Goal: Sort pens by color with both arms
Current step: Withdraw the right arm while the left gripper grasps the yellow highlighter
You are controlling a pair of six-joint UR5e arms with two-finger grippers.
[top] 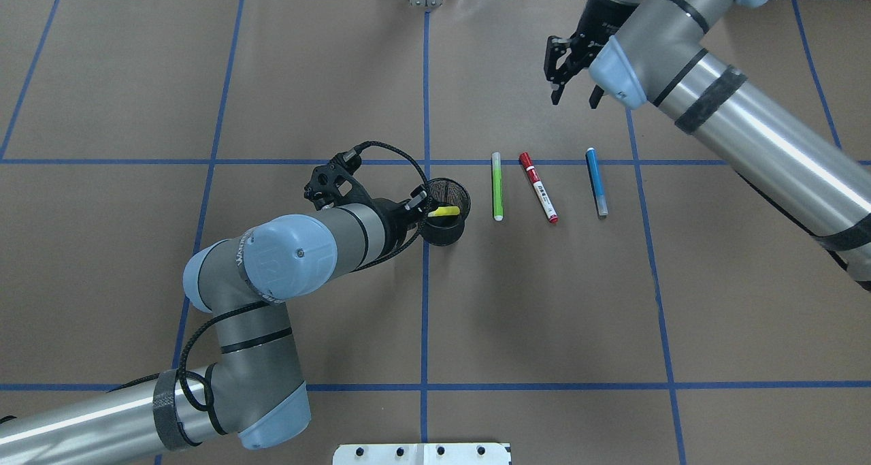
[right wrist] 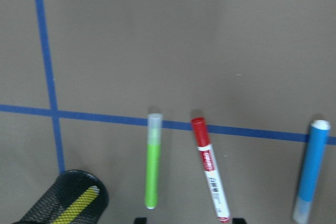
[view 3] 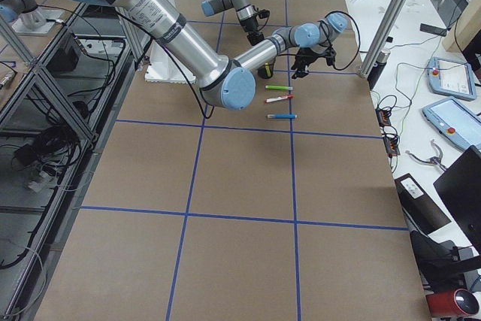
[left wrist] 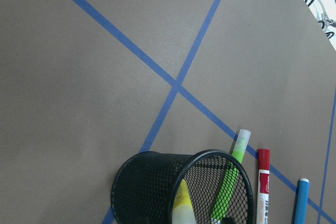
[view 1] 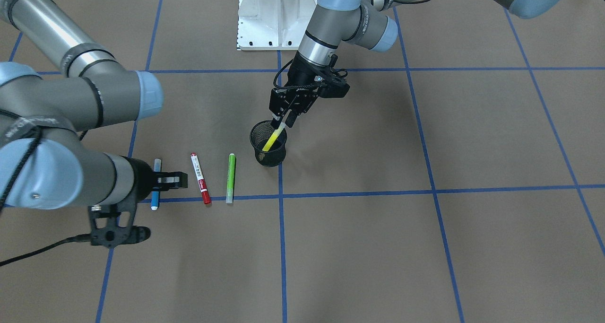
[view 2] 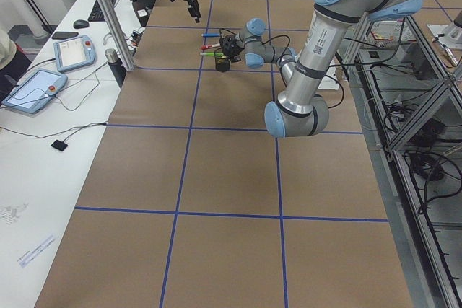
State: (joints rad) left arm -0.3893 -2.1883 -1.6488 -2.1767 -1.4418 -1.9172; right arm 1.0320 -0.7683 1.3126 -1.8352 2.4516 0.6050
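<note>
Grey and tubular, the left arm folds at its elbow. Its tool tilts down over the black mesh cup and is closing on the upper end of the yellow pen, which leans inside the cup. The right arm extends long over the brown counter. Its tool points down with its fingers apart, empty, hanging above the row of pens.

The green pen, red-capped pen and blue pen lie side by side beside the cup, not touching. The print on the red-capped pen's white barrel is too small to read.
</note>
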